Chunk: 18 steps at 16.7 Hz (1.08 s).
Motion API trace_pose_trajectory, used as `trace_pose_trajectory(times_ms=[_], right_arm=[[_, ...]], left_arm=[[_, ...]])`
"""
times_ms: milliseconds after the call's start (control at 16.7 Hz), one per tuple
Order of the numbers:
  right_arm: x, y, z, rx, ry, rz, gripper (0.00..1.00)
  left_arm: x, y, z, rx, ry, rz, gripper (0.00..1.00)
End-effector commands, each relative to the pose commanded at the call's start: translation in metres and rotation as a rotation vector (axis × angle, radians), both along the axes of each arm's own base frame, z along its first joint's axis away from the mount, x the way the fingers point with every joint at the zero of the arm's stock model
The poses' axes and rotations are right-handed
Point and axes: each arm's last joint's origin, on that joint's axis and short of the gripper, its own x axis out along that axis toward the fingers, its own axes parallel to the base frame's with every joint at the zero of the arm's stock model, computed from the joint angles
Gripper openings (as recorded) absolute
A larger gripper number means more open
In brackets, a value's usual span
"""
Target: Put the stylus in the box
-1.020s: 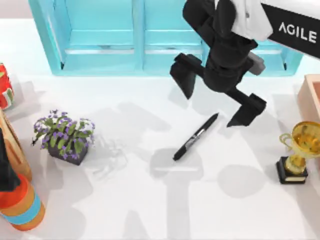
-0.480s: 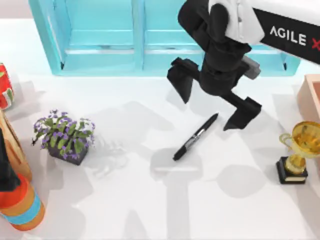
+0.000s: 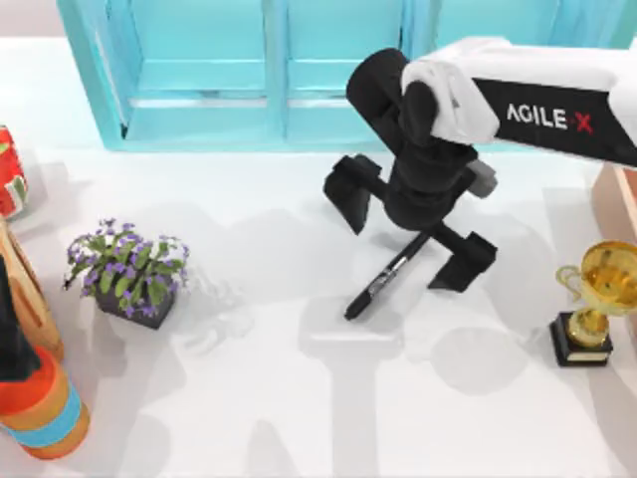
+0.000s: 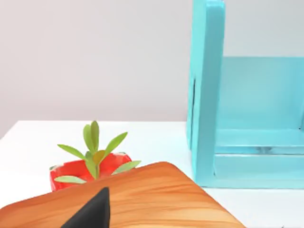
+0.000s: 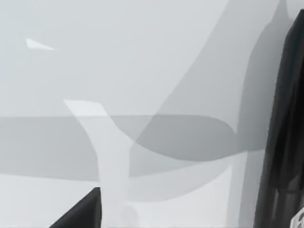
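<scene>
My right tool (image 3: 403,234) hangs over the middle of the white desk (image 3: 299,398), its two fingers spread wide. One finger (image 3: 350,189) sits at about ten o'clock of the stylus's upper end, the other (image 3: 463,264) at about four o'clock of it. The fingers straddle that end without touching it, and the tool holds nothing.

The stylus (image 3: 383,284) lies flat on the desk, slanted, its lower end toward seven o'clock and its upper end tucked under my wrist. In the right wrist view a dark fingertip (image 5: 80,213) shows above the shadowed desk.

The box (image 3: 615,194) sits at the desk's right edge, at three o'clock from the stylus, well apart from it. A gold trophy (image 3: 592,299) stands just beside it, toward six o'clock.

The turquoise shelf unit (image 3: 249,80) stands at twelve o'clock. A potted purple-flowered plant (image 3: 127,271) sits at nine o'clock.

My left arm is parked at the far left; I cannot tell how its tool stands.
</scene>
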Motion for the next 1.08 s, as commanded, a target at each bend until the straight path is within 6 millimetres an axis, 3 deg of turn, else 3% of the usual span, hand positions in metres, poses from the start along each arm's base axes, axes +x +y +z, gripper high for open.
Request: trace_pose_trajectory(times_ms=[240, 1020, 1080], right_arm=[[-0.0004, 0.0, -0.003, -0.001, 0.002, 0.0, 1.0], [-0.0004, 0.0, -0.003, -0.001, 0.002, 0.0, 0.02], [-0.0004, 0.0, -0.003, -0.001, 0.002, 0.0, 0.0]], left_arm=[[0.0, 0.0, 0.0, 0.0, 0.0, 0.0, 1.0], [0.0, 0.0, 0.0, 0.0, 0.0, 0.0, 1.0], [0.0, 0.0, 0.0, 0.0, 0.0, 0.0, 1.0]])
